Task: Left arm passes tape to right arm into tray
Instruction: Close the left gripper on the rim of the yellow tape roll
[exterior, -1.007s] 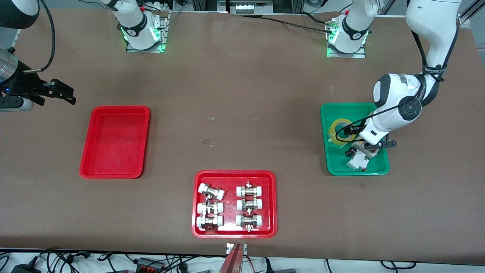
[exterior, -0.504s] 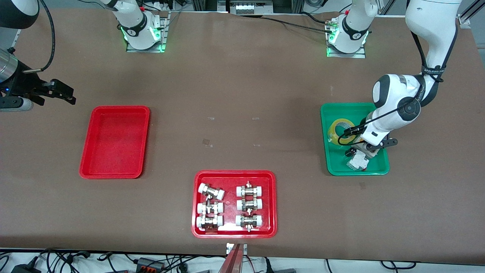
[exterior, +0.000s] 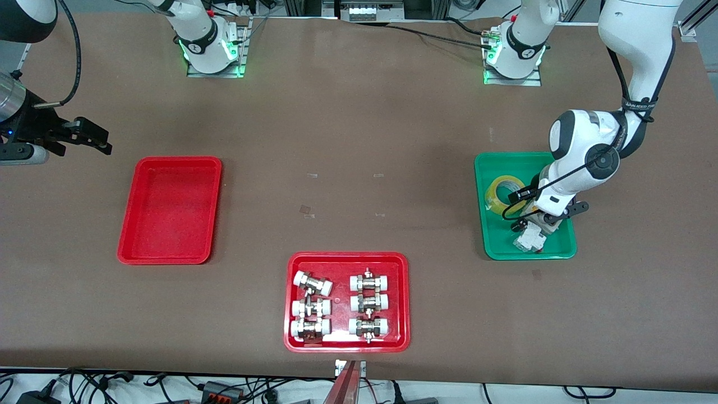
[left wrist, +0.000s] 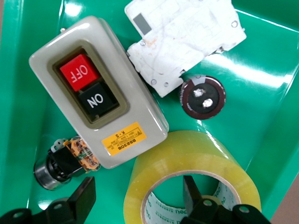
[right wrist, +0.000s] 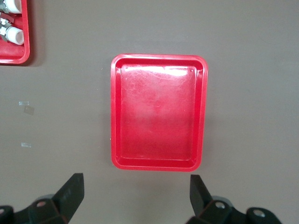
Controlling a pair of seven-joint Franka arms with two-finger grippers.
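Your left claw hangs spread over the tape in the green tray, one finger seemingly inside the hole. Lower squarely, clear of the switch box. The right claw waits spread above the tray.

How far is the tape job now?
Nothing is done yet: the tape lies in the green tray. In hand: the open left gripper straddles its wall. Left: lift, pass to the open right gripper, which waits, then the empty red tray.

Green tray holds switch box, breaker — perhaps a capacitor.
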